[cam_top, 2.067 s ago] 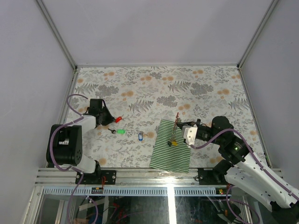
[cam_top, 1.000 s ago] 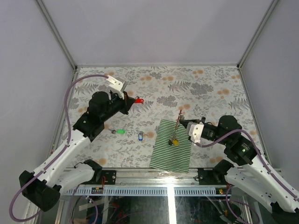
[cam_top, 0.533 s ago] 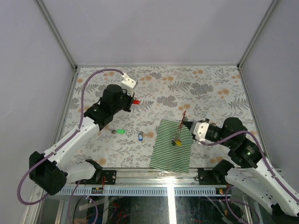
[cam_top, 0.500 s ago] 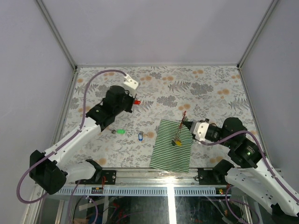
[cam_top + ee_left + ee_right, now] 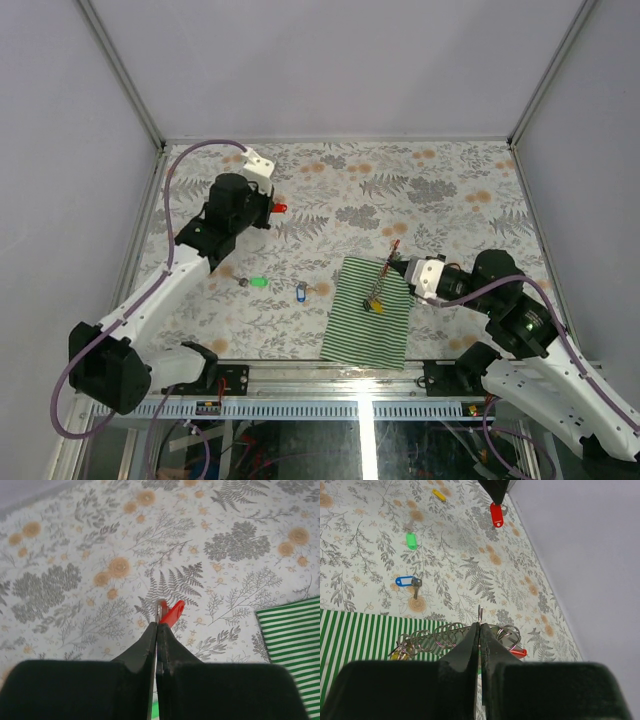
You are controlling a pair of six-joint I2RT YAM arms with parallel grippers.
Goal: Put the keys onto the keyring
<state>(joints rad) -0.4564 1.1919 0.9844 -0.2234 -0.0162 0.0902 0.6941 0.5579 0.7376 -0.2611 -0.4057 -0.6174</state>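
Note:
My left gripper (image 5: 268,208) is shut on the red-tagged key (image 5: 279,208) and holds it above the table's left part. In the left wrist view the red tag (image 5: 173,614) sticks out past the shut gripper (image 5: 159,626). My right gripper (image 5: 400,263) is shut on the keyring (image 5: 380,285), a chain of metal rings with a red clip (image 5: 396,246) and a yellow tag (image 5: 372,307) at its low end. In the right wrist view the gripper (image 5: 479,625) pinches one ring (image 5: 480,613). The green key (image 5: 258,283) and the blue key (image 5: 300,291) lie on the table.
The green-and-white striped cloth (image 5: 365,325) lies under the hanging keyring, near the front edge. In the right wrist view another yellow tag (image 5: 439,495) lies on the floral table far left. Grey walls close in the table's sides and back.
My left arm has carried the red key a little to the right and back. My right gripper still holds the keyring over the cloth, hardly moved.

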